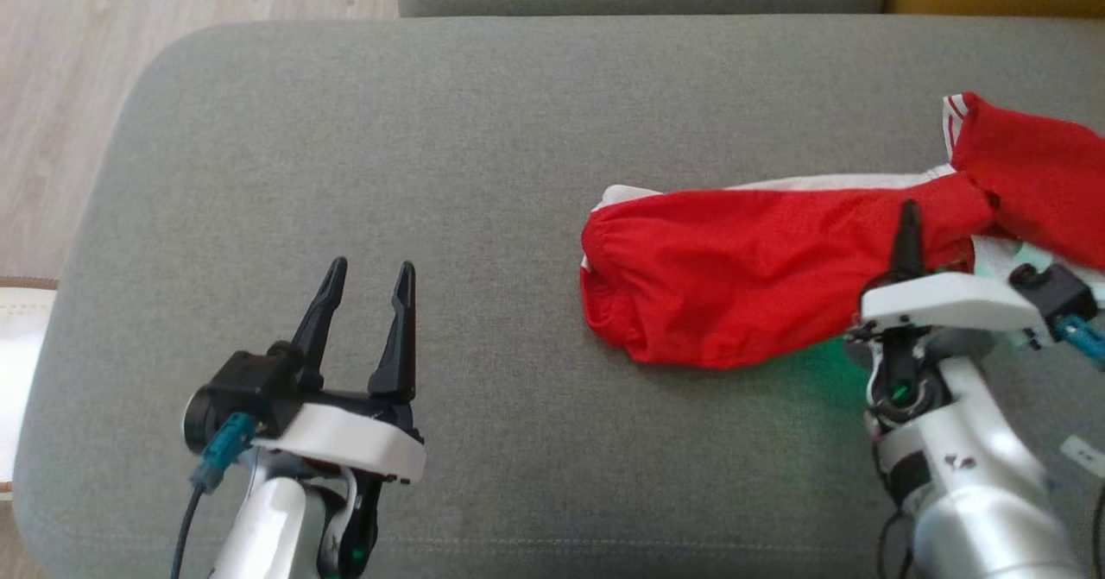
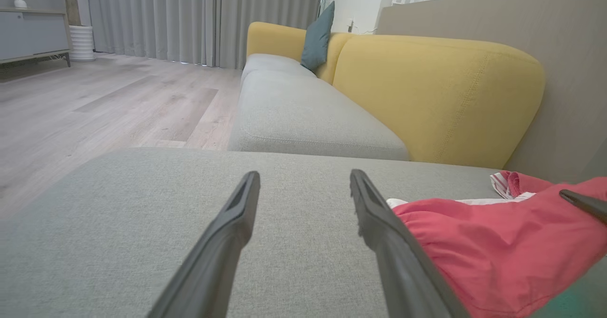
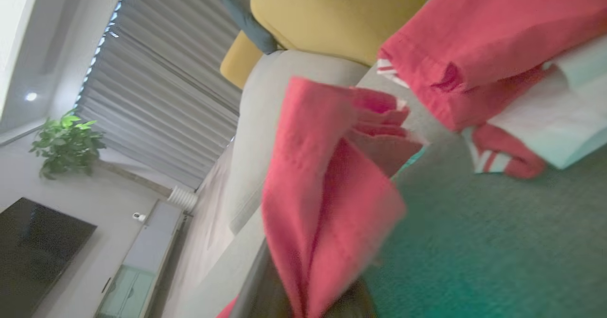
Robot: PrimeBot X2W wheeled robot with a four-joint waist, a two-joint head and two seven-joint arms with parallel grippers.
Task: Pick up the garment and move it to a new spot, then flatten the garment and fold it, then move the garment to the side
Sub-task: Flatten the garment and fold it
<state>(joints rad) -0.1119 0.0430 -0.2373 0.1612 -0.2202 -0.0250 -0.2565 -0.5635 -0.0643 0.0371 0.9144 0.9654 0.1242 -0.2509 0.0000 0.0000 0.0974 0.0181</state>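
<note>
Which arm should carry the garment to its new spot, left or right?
Right. The right pincer is shut on the red garment, with cloth bunched in its grip. The left pincer stands open over the bare grey cushion, apart from the cloth.

The left gripper (image 1: 373,265), with two long dark fingers, is spread wide and points forward at the lower left. The right gripper (image 1: 908,217) has its fingers pressed together, pinching a fold of the red mesh garment (image 1: 734,277).
</note>
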